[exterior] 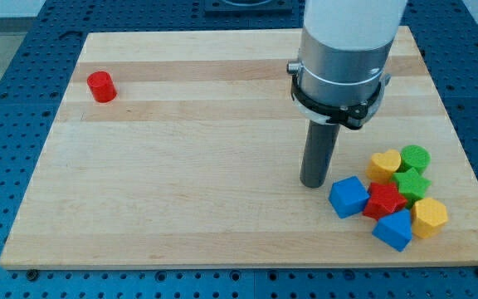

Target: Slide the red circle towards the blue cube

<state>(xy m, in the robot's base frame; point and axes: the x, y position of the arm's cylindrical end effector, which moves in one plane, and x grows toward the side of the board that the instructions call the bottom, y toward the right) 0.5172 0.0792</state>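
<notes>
The red circle stands alone near the wooden board's upper left corner. The blue cube sits at the lower right, at the left edge of a cluster of blocks. My tip rests on the board just left of and slightly above the blue cube, close to it but apart. The tip is far to the right of the red circle, with most of the board's width between them.
The cluster at the lower right holds a red star, a yellow heart, a green circle, a green star, a yellow hexagon and a second blue block. The board's right edge lies just beyond them.
</notes>
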